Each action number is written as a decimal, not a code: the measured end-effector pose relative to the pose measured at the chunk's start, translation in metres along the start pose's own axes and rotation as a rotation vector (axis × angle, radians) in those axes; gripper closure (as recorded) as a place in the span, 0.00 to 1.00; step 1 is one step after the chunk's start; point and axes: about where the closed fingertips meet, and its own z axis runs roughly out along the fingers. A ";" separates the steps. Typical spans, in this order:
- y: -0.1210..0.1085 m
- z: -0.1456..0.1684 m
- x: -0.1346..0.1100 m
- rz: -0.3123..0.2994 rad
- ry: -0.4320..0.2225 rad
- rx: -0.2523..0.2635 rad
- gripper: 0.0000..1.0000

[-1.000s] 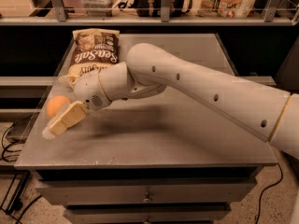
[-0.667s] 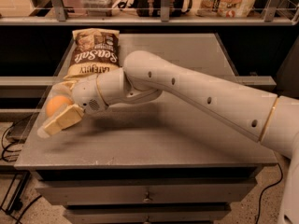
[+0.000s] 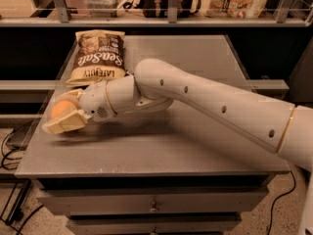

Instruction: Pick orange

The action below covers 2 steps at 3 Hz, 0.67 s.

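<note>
Round orange fruit (image 3: 59, 108): no long axis, doesn't point any way I can read. Smooth, evenly orange skin; only top & left side show, rest hidden by my hand (image 3: 57, 113). It's by the left edge of the grey metal worktop (image 3: 195, 155), approx. mid-depth. My hand is right on it, covering its lower front; can't tell whether it's spread or clamped. Brown-and-cream crinkly chip bag (image 3: 98, 58) lies flat just behind, near, not touching. My white arm (image 3: 205, 97) crosses from the right. Open worktop in front & to the right; little room on the left.
</note>
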 end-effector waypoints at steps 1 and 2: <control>-0.007 -0.038 -0.024 -0.035 -0.025 0.047 0.87; -0.015 -0.100 -0.057 -0.096 -0.046 0.120 1.00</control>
